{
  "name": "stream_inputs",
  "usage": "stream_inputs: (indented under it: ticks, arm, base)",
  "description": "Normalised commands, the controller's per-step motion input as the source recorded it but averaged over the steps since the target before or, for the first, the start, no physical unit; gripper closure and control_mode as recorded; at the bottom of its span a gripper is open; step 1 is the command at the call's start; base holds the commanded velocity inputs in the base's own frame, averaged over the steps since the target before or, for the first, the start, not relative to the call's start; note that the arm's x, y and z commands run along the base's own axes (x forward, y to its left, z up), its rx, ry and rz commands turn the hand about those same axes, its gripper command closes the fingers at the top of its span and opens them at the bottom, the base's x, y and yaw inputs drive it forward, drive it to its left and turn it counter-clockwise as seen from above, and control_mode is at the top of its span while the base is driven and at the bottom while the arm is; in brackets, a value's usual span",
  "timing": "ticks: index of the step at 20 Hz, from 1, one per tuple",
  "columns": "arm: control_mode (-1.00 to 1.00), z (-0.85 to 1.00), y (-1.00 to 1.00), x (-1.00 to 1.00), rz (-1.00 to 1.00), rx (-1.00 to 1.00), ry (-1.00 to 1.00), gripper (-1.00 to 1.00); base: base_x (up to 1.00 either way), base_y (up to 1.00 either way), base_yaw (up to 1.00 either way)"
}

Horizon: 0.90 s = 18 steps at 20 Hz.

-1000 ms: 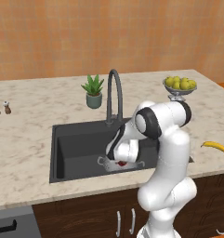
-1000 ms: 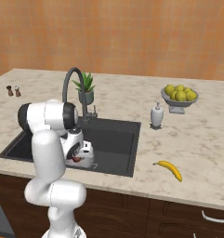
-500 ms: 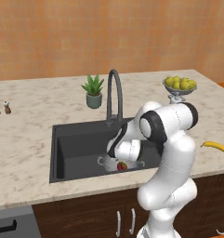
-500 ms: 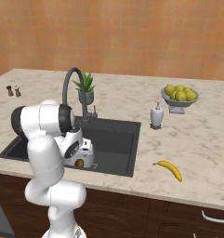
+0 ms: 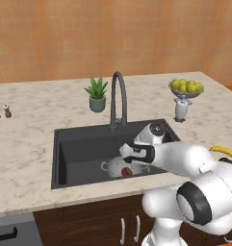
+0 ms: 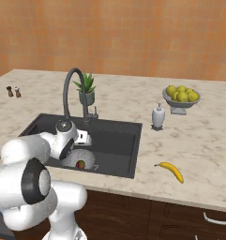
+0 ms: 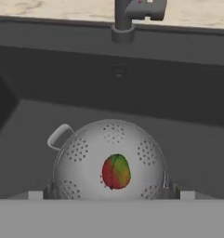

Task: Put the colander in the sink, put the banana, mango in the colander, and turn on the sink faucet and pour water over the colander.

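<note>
gripper [image 5: 128,158] open above colander [image 7: 111,160] in sink [image 5: 79,144]; mango [image 7: 116,171] inside colander.

Mango [image 7: 116,172] in colander [image 7: 85,158], colander in sink [image 6: 119,145], banana [image 6: 171,170] on counter [image 6: 199,154] right of sink

No legible text, label, brand, number or sign on any surface seen from where I stand.
</note>
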Motion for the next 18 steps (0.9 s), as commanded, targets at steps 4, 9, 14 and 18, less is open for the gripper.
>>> stream_inputs:
  ticks: [4,9,14,18]
  arm:
    - [-1.00,1.00,-0.41,-0.74,-0.03,-0.04,-0.04,-1.00]
    - [-1.00,1.00,-0.74,-0.80,-0.02,-0.03,0.00,-1.00]
    - [-1.00,0.67,-1.00,-0.46,0.05,-0.31,0.05,-1.00]
    - [-1.00,0.31,-1.00,-0.26,0.05,-0.37,0.24,-1.00]
  base:
    - [0.00,0.00,0.00]
    - [0.00,0.00,0.00]
    - [0.00,0.00,0.00]
    - [0.00,0.00,0.00]
